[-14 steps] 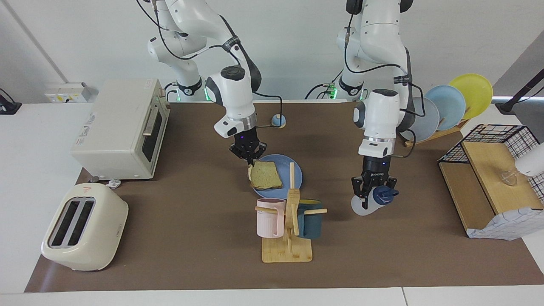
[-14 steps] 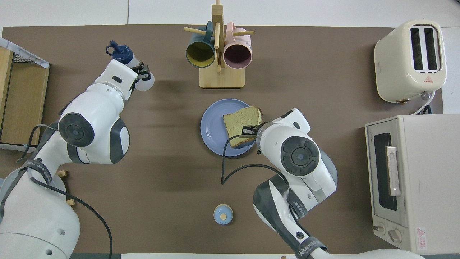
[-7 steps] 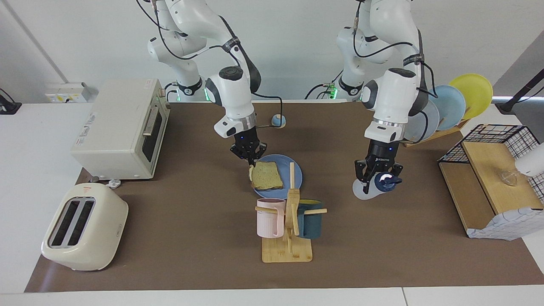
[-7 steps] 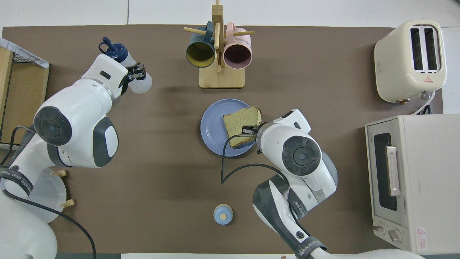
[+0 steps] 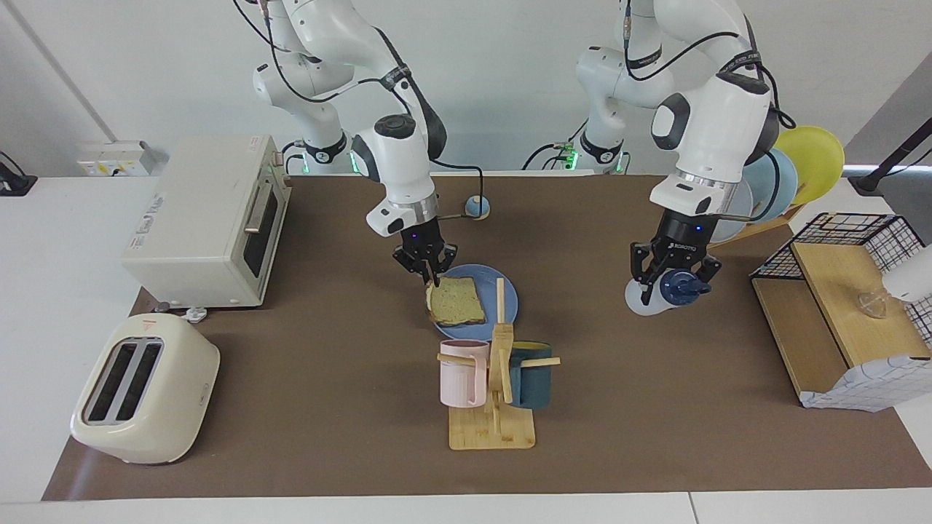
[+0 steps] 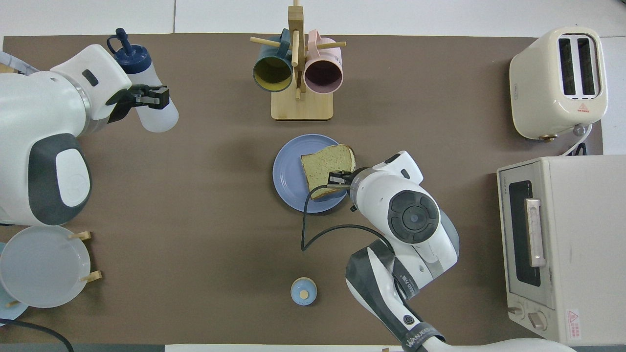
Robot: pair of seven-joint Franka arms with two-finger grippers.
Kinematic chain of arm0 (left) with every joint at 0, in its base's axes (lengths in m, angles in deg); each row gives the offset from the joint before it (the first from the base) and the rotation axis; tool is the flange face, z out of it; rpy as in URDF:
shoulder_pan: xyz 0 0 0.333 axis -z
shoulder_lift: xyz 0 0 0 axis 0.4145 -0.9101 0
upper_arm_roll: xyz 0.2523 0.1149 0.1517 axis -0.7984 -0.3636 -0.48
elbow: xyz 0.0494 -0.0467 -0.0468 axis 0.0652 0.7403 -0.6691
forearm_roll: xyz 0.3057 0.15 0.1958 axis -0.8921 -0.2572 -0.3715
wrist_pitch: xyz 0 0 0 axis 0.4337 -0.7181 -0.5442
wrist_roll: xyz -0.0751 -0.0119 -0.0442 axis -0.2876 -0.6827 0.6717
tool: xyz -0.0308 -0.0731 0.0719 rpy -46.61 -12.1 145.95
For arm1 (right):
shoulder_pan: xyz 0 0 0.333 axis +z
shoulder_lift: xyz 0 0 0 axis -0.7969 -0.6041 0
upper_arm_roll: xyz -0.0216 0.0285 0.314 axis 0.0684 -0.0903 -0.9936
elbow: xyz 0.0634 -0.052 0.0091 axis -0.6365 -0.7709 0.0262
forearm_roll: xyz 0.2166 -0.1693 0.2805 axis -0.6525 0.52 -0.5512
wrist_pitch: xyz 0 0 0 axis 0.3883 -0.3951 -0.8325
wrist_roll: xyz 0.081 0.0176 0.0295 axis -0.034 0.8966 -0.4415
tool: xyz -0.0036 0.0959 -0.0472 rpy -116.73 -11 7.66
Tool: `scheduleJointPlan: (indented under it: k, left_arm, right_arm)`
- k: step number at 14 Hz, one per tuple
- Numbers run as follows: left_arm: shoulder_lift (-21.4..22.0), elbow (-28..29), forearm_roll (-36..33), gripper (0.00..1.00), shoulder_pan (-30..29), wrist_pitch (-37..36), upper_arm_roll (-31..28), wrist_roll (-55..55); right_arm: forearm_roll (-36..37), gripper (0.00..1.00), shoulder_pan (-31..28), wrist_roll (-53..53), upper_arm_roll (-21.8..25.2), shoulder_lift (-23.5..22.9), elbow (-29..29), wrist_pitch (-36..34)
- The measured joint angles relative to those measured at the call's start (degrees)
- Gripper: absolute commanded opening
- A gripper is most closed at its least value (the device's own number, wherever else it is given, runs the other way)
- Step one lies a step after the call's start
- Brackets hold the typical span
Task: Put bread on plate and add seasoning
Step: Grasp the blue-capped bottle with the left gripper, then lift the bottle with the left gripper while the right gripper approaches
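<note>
Already the square slice of greenish-tan toast (image 5: 454,303) lies on the round, flat, medium-blue plate (image 5: 508,293), one crust corner hanging over the rim at the right arm's end, so the first part of the task looks nearly done. The right gripper (image 5: 432,275) hangs just over that corner; whether its fingertips have let go of the crust I cannot tell, though the slice sits flat enough that it seems to need no support.

The left gripper (image 5: 673,275) is clamped on the small translucent white squeeze bottle with the navy-blue cap (image 5: 661,292), held up in the air over the brown mat toward the left arm's end of the table, well apart from the plate. The bottle hangs tilted, cap outward, gripped across its body, which probably leaves the nozzle free for pouring.

Judging by this, 1 carry toward the plate remains, passing the wooden mug tree (image 5: 498,364) with its 2 mugs.
</note>
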Motion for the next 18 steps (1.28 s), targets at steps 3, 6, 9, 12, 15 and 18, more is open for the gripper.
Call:
scheduleJointPlan:
  k: [3, 6, 9, 12, 15, 18]
  left_arm:
    - [2.45, -0.24, 0.00, 0.00, -0.36, -5.75, -0.02, 5.59]
    - [5.66, -0.28, -0.01, 0.00, -1.48, -13.00, -0.03, 14.63]
    - [8.35, -0.28, -0.01, 0.00, -1.73, -19.18, -0.07, 23.19]
    - [9.27, -0.27, -0.01, 0.00, -1.71, -24.14, 0.08, 29.06]
    - [9.50, -0.27, -0.01, 0.00, -1.58, -26.73, 0.67, 34.69]
    - [10.33, -0.27, -0.01, 0.00, -1.47, -30.05, 1.58, 42.19]
  right_arm:
    - [0.00, 1.00, 0.66, 0.01, -0.13, 0.19, 0.61, 0.31]
    - [0.00, 1.00, 1.54, 0.03, -0.22, 0.21, 1.44, 0.32]
    - [0.00, 1.00, 1.88, 0.03, -0.22, 0.27, 1.71, 0.32]
    - [0.00, 1.00, 1.85, 0.03, -0.11, 0.93, 3.67, -1.86]
    - [-2.59, 1.00, 1.51, -0.01, -0.03, 0.87, 12.25, -15.20]
    - [-11.71, 1.00, 0.69, -0.92, -0.01, -0.04, 20.21, -23.03]
